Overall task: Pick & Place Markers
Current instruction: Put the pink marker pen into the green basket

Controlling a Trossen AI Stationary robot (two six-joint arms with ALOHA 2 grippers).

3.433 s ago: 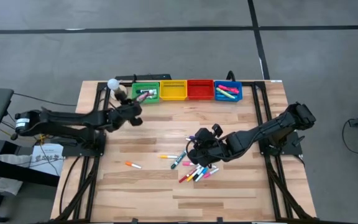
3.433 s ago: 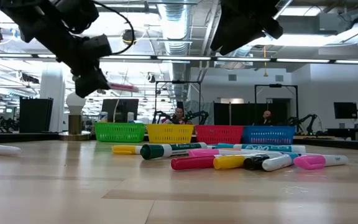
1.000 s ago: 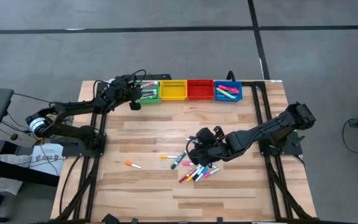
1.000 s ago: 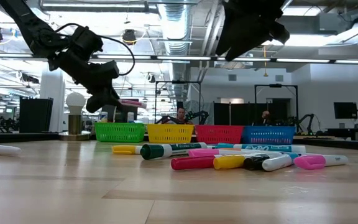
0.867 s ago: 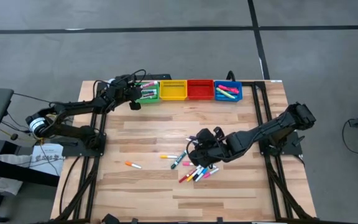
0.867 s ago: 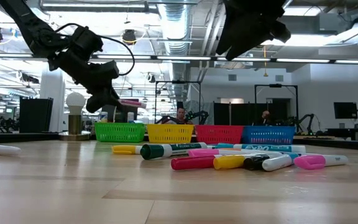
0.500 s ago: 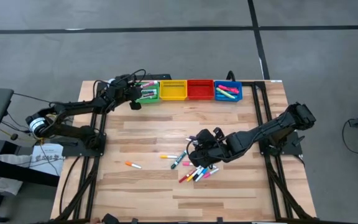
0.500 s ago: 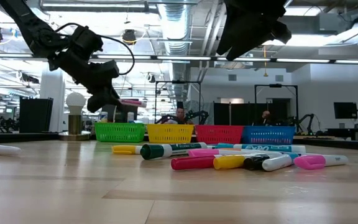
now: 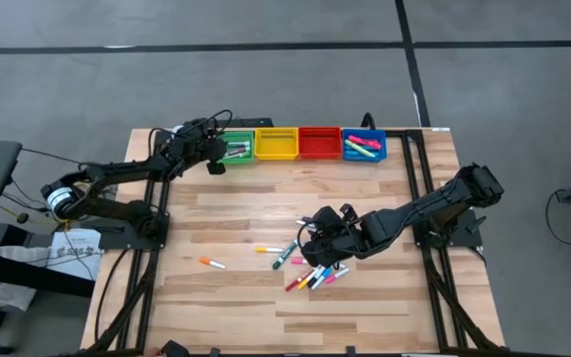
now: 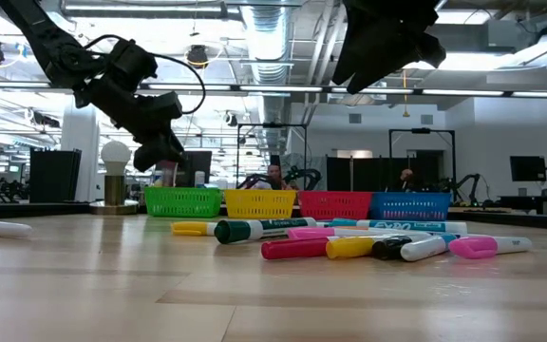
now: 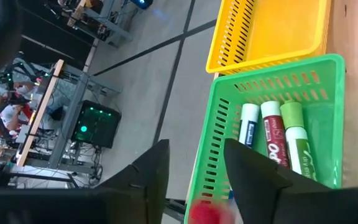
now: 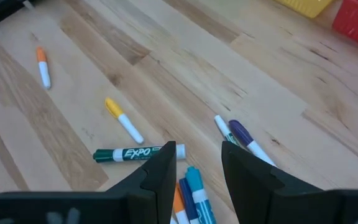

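Observation:
My left gripper [image 9: 215, 151] hovers open over the left end of the green bin [image 9: 234, 156], seen in the left wrist view [image 11: 196, 144]. A blurred red marker [image 11: 207, 214] shows between its fingers near their base. In the low view it is a reddish smear [image 10: 166, 173] just under the fingers. Three markers [image 11: 269, 134] lie flat in that bin. My right gripper [image 9: 312, 236] hangs open above the loose pile of markers [image 9: 311, 276] at mid-table, touching none. A green marker [image 12: 135, 154], a yellow one [image 12: 122, 122] and an orange one [image 12: 42, 67] lie apart on the wood. My left gripper has the red marker [image 11: 207, 214] between its spread fingers, above the green bin. The marker is blurred, and I cannot tell whether either finger still touches it.
Green, yellow [image 9: 277, 144], red [image 9: 318, 143] and blue [image 9: 364, 146] bins stand in a row along the far edge. The blue one holds pink and green markers. A white bulb-like object [image 10: 115, 152] stands left of the green bin. Bare wood lies between bins and pile.
In the low view the pink-red marker stuck out level from my left gripper until half a second ago. It no longer shows there; a reddish blur now hangs below the fingers, just above the green bin. Both arms have kept their places.

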